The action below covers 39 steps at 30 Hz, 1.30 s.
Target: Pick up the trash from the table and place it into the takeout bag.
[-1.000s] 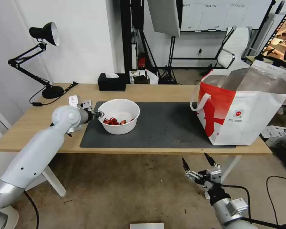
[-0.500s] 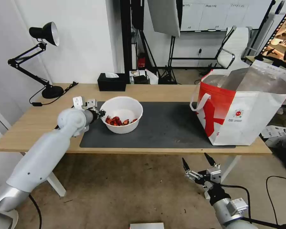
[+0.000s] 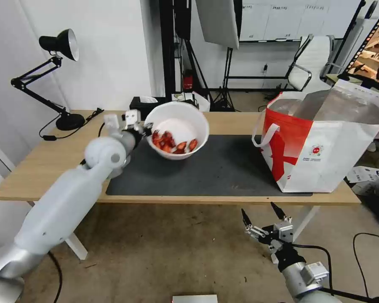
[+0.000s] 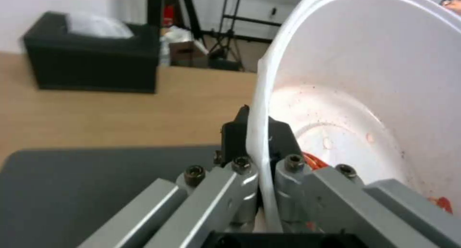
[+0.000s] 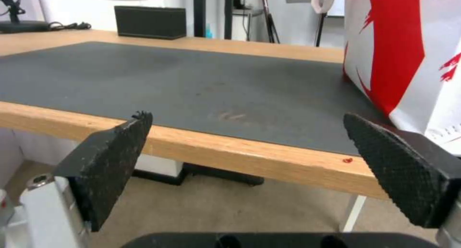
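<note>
You look at office or studio room. Long wood desk (image 3: 223, 122) with black desk lamp (image 3: 57, 46), black tissue box (image 3: 141, 102). Behind: white office chair (image 3: 313, 59), light stands (image 3: 229, 75), big screen (image 3: 374, 50).

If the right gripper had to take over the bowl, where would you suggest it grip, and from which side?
I would pinch the thin rim of the bowl on the side facing the bag, opposite the left gripper. The left gripper grips the rim edge-on, one finger inside the wall and one outside, with the bowl lifted and tilted. The right gripper hangs open in front of the table.
</note>
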### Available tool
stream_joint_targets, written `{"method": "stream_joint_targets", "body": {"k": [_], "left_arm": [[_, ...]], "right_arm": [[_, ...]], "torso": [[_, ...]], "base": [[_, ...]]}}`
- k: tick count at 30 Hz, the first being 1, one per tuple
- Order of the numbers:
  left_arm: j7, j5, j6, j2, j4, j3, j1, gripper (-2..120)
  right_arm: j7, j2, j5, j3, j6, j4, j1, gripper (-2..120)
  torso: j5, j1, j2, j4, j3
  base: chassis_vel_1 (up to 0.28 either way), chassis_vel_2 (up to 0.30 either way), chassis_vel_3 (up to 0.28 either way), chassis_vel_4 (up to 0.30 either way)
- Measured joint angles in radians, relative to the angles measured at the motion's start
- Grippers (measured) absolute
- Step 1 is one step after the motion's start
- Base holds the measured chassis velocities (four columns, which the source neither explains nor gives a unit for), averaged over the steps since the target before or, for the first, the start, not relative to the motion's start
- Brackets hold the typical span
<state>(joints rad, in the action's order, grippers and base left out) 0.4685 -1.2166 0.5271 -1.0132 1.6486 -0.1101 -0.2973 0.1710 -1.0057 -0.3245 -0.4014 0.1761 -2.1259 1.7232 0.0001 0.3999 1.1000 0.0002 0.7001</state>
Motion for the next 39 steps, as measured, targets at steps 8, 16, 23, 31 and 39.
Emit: {"method": "stream_joint_targets", "body": {"k": [8,16,23,31,39], "left_arm": [[0.047,-0.069,0.057,-0.18,-0.174,-0.107,0.236,0],[0.066,-0.089,0.077,-0.365,-0.384,-0.123,0.432,0],[0.038,-0.046,0.092,-0.552,-0.551,-0.105,0.545,0],[-0.053,-0.043,0.087,-0.592,-0.613,-0.213,0.606,0],[-0.123,-0.039,0.058,-0.586,-0.578,-0.294,0.578,0]], "right_arm": [[0.0,0.0,0.0,0.0,0.0,0.0,0.0,100],[0.0,0.0,0.0,0.0,0.0,0.0,0.0,100],[0.0,0.0,0.0,0.0,0.0,0.0,0.0,100],[0.0,0.0,0.0,0.0,0.0,0.0,0.0,100],[0.0,0.0,0.0,0.0,0.0,0.0,0.0,100]], "torso": [[0.0005,0.0,0.0,-0.0005,0.0],[0.0003,0.0,0.0,-0.0003,0.0],[0.0003,0.0,0.0,-0.0005,0.0],[0.0,0.0,0.0,0.0,0.0],[0.0,0.0,0.0,-0.0002,0.0]], "base": [[0.0,0.0,0.0,0.0],[0.0,0.0,0.0,0.0],[0.0,0.0,0.0,0.0],[0.0,0.0,0.0,0.0],[0.0,0.0,0.0,0.0]]}}
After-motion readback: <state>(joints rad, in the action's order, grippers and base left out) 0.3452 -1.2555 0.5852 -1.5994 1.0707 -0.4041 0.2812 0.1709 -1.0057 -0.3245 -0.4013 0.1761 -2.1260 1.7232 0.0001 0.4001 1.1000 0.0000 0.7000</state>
